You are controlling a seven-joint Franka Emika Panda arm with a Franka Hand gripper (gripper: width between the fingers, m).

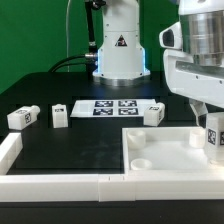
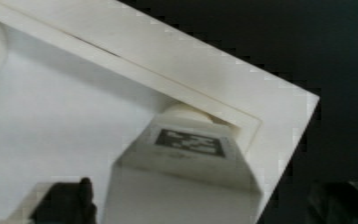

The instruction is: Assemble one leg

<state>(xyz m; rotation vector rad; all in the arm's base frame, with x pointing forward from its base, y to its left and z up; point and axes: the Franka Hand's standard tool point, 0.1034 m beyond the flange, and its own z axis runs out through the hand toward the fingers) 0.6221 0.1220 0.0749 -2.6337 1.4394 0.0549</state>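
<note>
Pincer [image 1: 207,120] is seen over the leg [image 2: 194,141], grip not discernible; the leg is stood at a corner of the tray-like piece [image 1: 165,150], and tightening is judged left to do.

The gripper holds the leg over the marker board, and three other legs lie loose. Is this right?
No: the exterior view shows the gripper open over the leg at a corner of the white tray piece, not over the marker board. The rest is right.
</note>
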